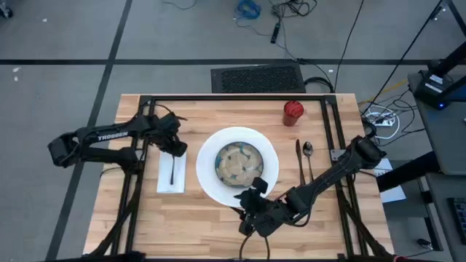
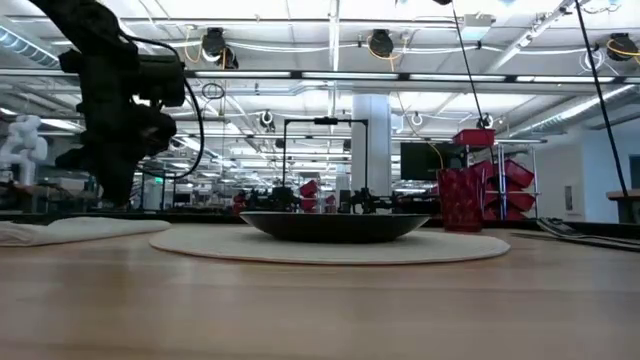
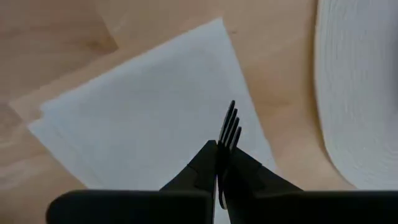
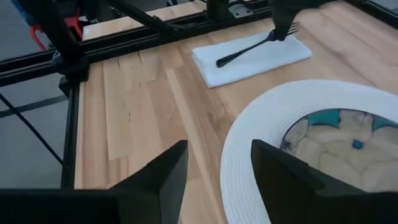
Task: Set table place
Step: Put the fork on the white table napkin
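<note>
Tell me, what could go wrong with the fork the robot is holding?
The left gripper pinches the fork near its tines, over the napkin. If it lets go crooked, the fork may slide off onto the table. The right gripper, jaws open, hovers by the plate and might bump it.

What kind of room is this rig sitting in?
Probably a big open lab or workshop, not a dining room. The low view shows ceiling lights and red bins beyond the table; the high view shows loose cables on the taped floor.
</note>
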You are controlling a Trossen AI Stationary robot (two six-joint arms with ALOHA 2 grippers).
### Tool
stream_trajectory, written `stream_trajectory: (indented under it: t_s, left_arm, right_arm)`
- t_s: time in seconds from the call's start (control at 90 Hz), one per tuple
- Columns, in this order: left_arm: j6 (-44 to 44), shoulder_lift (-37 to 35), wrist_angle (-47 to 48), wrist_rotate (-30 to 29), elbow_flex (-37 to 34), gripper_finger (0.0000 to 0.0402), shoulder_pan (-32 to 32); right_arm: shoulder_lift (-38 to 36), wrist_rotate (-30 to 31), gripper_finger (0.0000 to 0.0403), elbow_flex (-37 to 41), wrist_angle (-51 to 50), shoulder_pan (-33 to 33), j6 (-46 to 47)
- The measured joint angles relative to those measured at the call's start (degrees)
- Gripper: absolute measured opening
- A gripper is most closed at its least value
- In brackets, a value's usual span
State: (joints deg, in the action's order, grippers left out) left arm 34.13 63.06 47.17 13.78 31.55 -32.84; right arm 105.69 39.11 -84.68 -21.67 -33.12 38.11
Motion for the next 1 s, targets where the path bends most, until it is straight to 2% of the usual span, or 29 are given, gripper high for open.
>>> stream_trajectory:
  t_s: [0.422,0.7,1.0]
  left_arm:
    - [1.85,6.20,-0.61,1.81,-0.02,0.0000,0.39]
    - [4.33,8.63,-0.72,-3.41,-0.02,0.0000,0.39]
    - [4.04,8.97,-0.80,-3.78,-0.02,0.0002,0.39]
  right_arm:
    - [0.00,0.02,0.0164,0.02,-0.11,0.00,0.22]
    - [0.00,0.00,0.0164,0.07,-0.57,0.00,0.24]
    - [0.00,-0.17,0.0164,0.07,-0.92,0.00,0.24]
